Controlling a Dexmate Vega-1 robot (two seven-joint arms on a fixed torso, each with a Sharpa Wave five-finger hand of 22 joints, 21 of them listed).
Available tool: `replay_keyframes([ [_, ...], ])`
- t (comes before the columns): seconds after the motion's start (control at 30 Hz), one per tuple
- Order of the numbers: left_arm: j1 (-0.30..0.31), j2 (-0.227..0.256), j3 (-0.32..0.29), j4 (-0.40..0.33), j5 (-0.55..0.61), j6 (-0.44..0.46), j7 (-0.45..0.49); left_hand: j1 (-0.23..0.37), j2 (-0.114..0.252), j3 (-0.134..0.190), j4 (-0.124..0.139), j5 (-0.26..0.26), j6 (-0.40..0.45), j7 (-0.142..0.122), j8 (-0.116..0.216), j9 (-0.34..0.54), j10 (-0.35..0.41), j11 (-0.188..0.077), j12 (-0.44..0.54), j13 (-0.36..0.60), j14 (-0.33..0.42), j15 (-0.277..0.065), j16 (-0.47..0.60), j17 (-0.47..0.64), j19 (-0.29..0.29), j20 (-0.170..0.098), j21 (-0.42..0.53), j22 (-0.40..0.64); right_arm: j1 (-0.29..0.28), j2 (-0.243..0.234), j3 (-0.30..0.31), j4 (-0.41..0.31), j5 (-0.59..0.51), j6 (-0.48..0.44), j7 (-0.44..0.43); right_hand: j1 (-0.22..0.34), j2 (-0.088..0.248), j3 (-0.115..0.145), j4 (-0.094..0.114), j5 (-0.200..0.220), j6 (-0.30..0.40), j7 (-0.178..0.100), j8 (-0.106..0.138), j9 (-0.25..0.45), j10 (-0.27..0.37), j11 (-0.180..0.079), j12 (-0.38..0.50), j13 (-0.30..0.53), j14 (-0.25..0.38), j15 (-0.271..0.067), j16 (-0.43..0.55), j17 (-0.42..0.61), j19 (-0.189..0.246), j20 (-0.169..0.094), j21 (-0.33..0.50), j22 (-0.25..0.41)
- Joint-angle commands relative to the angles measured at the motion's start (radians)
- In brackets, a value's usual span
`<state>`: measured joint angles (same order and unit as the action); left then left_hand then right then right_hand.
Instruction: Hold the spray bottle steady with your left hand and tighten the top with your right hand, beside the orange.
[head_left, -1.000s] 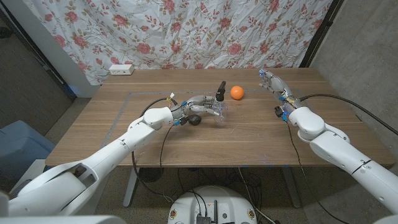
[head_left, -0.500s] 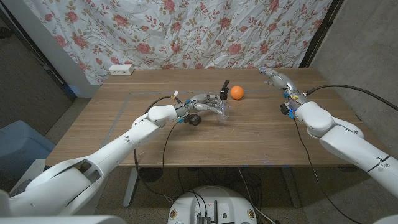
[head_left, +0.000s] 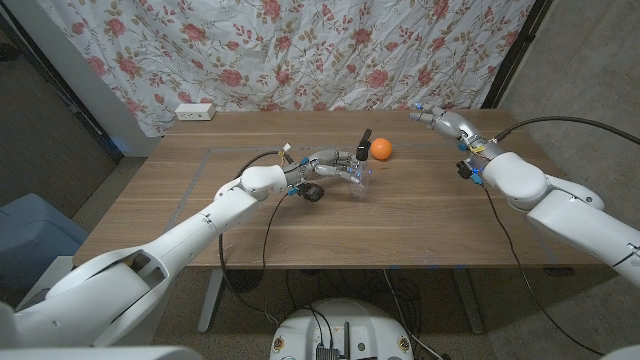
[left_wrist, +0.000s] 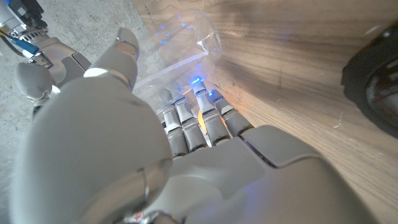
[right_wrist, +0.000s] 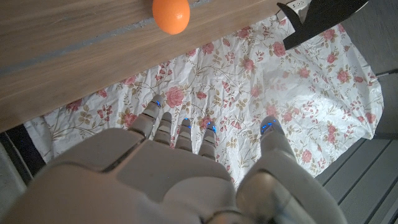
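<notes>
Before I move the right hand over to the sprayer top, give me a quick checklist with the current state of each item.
1. Left hand holds the spray bottle: ok, its fingers wrap the clear body in the left wrist view.
2. Bottle upright: ok, it looks about upright, black top up.
3. Right hand free: ok, fingers apart and holding nothing.
4. Right hand at the top: not ok, it hangs over the table's far right, well away from the bottle.
5. Path past the orange: cannot tell, orange sits right beside the top.
6. Top already tight: cannot tell.
</notes>
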<state>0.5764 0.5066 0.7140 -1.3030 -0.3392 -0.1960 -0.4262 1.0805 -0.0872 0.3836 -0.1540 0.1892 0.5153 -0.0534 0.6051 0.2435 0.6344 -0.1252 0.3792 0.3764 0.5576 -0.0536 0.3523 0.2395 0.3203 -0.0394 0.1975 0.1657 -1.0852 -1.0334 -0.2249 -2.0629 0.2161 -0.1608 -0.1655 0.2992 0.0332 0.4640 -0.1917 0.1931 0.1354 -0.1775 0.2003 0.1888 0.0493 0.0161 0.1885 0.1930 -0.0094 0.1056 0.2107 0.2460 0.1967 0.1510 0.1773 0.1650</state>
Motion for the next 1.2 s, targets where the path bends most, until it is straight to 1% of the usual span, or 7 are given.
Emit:
replay_keyframes([
  [0.03,-0.023,-0.005,0.011,0.019,0.017,-0.002,-0.013,-0.045,0.068,-0.007,-0.003,0.005,0.016,0.007,0.008,0.032,0.014,-0.01,0.004,0.006,0.006,-0.137,0.006,0.003,0.008,-0.074,-0.002,0.005,0.054,-0.109,-0.026,-0.085,-0.111,-0.109,0.087,0.034,-0.011,0.013,0.0,0.009,-0.007,-0.01,0.009,0.003,-0.016,-0.003,-0.003,0.005,-0.012,0.013,-0.004,0.0,0.003,0.023,0.004,0.002],
  [0.23,-0.029,-0.006,0.014,0.026,0.023,-0.005,-0.017,-0.046,0.071,-0.011,-0.003,0.005,0.015,0.007,0.01,0.031,0.014,-0.009,0.003,0.008,0.005,-0.136,0.007,0.004,0.008,-0.073,-0.002,0.006,0.076,-0.147,-0.028,-0.107,-0.136,-0.119,0.136,0.075,-0.025,0.024,0.0,0.013,-0.018,-0.021,0.01,0.006,-0.04,-0.005,-0.005,0.006,-0.029,0.018,-0.008,-0.002,-0.009,0.038,0.002,0.002],
  [0.37,-0.033,-0.007,0.016,0.03,0.025,-0.007,-0.02,-0.047,0.074,-0.014,-0.003,0.005,0.019,0.009,0.013,0.029,0.014,-0.011,0.003,0.01,0.004,-0.136,0.008,0.004,0.007,-0.073,-0.003,0.006,0.104,-0.168,-0.041,-0.122,-0.165,-0.13,0.174,0.109,-0.034,0.034,0.0,0.02,-0.03,-0.025,0.01,0.008,-0.056,-0.004,-0.006,0.007,-0.042,0.028,-0.009,-0.004,-0.015,0.056,0.002,0.002],
  [0.6,-0.032,-0.001,0.016,0.018,0.032,0.002,-0.014,-0.048,0.076,-0.018,-0.003,0.005,0.02,0.007,0.015,0.028,0.018,-0.01,0.003,0.013,0.004,-0.136,0.009,0.004,0.007,-0.073,-0.003,0.006,0.141,-0.194,-0.058,-0.147,-0.202,-0.144,0.233,0.152,-0.049,0.045,0.0,0.026,-0.045,-0.037,0.012,0.012,-0.092,-0.001,-0.009,0.008,-0.061,0.042,-0.011,-0.005,-0.034,0.061,-0.001,0.003],
  [0.9,-0.026,0.009,0.015,-0.004,0.035,0.014,-0.009,-0.047,0.08,-0.023,-0.004,0.006,0.021,0.007,0.018,0.026,0.019,-0.012,0.003,0.017,0.004,-0.136,0.011,0.004,0.007,-0.073,-0.003,0.006,0.184,-0.221,-0.081,-0.184,-0.246,-0.167,0.313,0.198,-0.069,0.054,0.002,0.028,-0.051,-0.039,0.019,0.017,-0.128,0.008,-0.009,0.009,-0.083,0.052,-0.012,-0.007,-0.055,0.062,-0.002,0.003],
  [1.07,-0.026,0.008,0.018,-0.005,0.04,0.014,-0.007,-0.046,0.082,-0.025,-0.005,0.006,0.024,0.007,0.021,0.025,0.019,-0.013,0.002,0.018,0.003,-0.136,0.011,0.004,0.007,-0.073,-0.003,0.006,0.222,-0.228,-0.096,-0.208,-0.258,-0.193,0.375,0.221,-0.078,0.059,0.002,0.029,-0.044,-0.039,0.027,0.02,-0.146,0.014,-0.008,0.01,-0.096,0.058,-0.013,-0.007,-0.067,0.063,-0.002,0.003],
  [1.2,-0.026,0.009,0.02,-0.01,0.045,0.016,-0.005,-0.046,0.083,-0.027,-0.005,0.006,0.025,0.007,0.022,0.024,0.019,-0.013,0.002,0.02,0.004,-0.136,0.012,0.004,0.006,-0.075,-0.003,0.006,0.248,-0.228,-0.113,-0.23,-0.286,-0.203,0.406,0.251,-0.093,0.064,0.004,0.029,-0.055,-0.04,0.029,0.026,-0.181,0.021,-0.01,0.012,-0.115,0.071,-0.014,-0.008,-0.082,0.063,-0.002,0.003],
])
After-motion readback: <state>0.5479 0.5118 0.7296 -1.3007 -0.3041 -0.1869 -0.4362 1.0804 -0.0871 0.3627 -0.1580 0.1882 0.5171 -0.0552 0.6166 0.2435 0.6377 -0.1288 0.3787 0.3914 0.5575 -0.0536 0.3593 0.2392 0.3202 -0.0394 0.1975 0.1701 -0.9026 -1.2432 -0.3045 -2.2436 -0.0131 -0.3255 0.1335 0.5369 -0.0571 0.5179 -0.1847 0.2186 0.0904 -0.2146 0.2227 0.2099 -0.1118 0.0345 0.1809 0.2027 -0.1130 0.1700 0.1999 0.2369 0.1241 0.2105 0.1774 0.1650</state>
